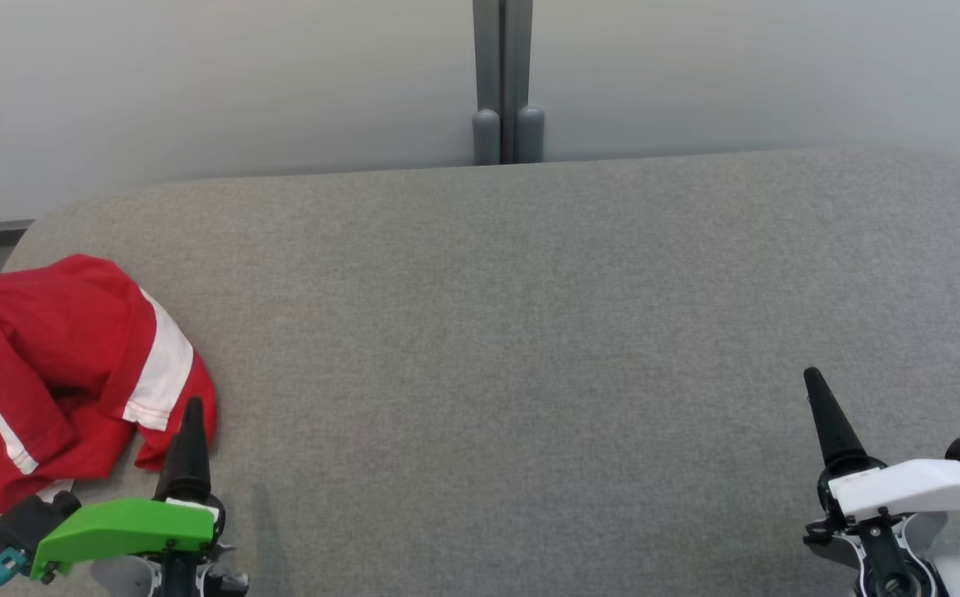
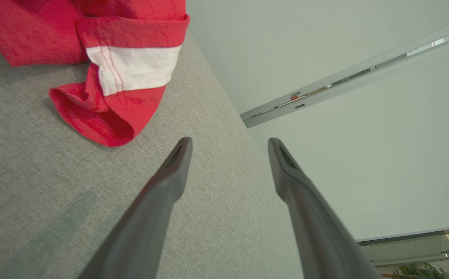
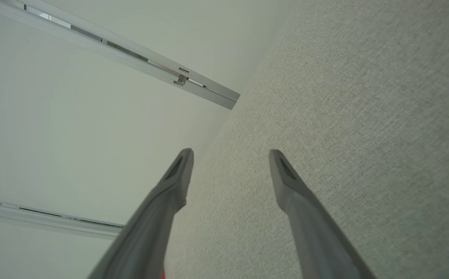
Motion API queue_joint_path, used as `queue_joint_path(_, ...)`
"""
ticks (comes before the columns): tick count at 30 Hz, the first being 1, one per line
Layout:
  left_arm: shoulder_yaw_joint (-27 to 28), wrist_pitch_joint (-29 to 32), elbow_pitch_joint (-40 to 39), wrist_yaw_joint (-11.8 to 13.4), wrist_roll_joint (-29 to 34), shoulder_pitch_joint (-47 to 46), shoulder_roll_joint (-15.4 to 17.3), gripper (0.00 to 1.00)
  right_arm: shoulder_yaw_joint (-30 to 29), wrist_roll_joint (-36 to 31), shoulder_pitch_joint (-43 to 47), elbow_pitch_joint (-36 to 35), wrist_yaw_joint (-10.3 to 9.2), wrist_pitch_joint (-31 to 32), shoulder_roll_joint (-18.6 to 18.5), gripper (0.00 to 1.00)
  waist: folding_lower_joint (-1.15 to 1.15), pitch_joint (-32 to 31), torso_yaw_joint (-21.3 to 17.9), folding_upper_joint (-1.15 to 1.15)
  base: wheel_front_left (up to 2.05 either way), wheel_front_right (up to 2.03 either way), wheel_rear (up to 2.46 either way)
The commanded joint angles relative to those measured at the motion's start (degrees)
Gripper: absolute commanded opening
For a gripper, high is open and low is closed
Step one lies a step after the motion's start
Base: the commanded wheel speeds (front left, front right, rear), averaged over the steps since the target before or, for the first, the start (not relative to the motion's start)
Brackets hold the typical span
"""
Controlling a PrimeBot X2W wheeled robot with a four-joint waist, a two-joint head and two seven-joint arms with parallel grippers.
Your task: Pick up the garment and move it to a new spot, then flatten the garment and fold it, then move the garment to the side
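1. Garment (image 1: pixel 49 348): a crumpled red heap with white bands, lying at the left edge of the grey counter (image 1: pixel 530 332).
2. Left gripper (image 2: pixel 228 143) is open and empty, just beside the heap's nearest red fold.
3. Right gripper (image 3: pixel 230 153) is open and empty near the counter's right edge, well apart.
4. It looks soft, light and floppy. Pinching a raised fold or the white-banded hem seems the surest hold.
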Motion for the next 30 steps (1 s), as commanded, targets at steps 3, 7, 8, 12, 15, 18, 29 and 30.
queue_joint_path(3, -0.9, -1.1, -0.4, 0.6, 5.2, -1.4, 1.0, 1.0, 0.6, -4.5, -1.5, -1.0, 0.01, -1.2, -0.7, 1.0, 0.0, 0.0, 0.1, 0.0, 0.0, 0.0, 0.0)
queue_joint_path(7, -2.2, -1.9, -0.4, 1.3, 9.4, -1.5, 1.6, 1.0, 1.5, -8.2, -1.7, -1.1, 0.01, -2.1, -1.0, 1.0, 0.0, -0.1, 0.2, 0.0, 0.0, 0.0, 0.0)
queue_joint_path(8, -2.5, -2.1, -0.4, 1.5, 10.2, -1.5, 1.7, 1.0, 1.5, -9.1, -1.8, -1.2, 0.01, -2.3, -0.9, 1.0, 0.0, -0.1, 0.3, 0.0, 0.0, 0.0, 0.0)
queue_joint_path(12, -3.4, -3.0, 0.0, 2.0, 13.5, -1.7, 2.0, 1.0, 1.5, -12.9, -1.9, -1.4, 0.01, -3.1, -0.7, 1.0, 0.0, -0.1, 0.4, 0.0, 0.0, 0.0, 0.0)
queue_joint_path(15, -4.4, -3.6, 0.5, 2.1, 16.1, -1.8, 2.2, 1.0, 1.9, -15.8, -1.8, -1.4, 0.01, -3.8, -0.5, 1.0, 0.0, -0.1, 0.4, 0.0, 0.0, 0.0, 0.0)
queue_joint_path(18, -5.3, -4.2, 0.8, 2.5, 18.6, -1.8, 2.4, 1.0, 2.1, -18.6, -1.7, -1.3, 0.01, -4.4, -0.5, 1.0, 0.0, -0.2, 0.5, 0.0, 0.0, 0.0, 0.0)
queue_joint_path(29, -7.2, -6.2, 1.3, 3.6, 26.5, -0.6, 2.6, 1.0, 1.8, -27.6, -0.4, -1.5, 0.02, -6.4, 0.1, 1.0, 0.0, -0.3, 0.8, 0.0, 0.0, 0.0, 0.0)
queue_joint_path(30, -7.5, -6.4, 1.2, 3.8, 27.5, -0.6, 2.8, 1.0, 1.7, -28.6, -0.3, -1.6, 0.02, -6.6, 0.2, 1.0, 0.0, -0.3, 0.8, 0.0, 0.0, 0.0, 0.0)
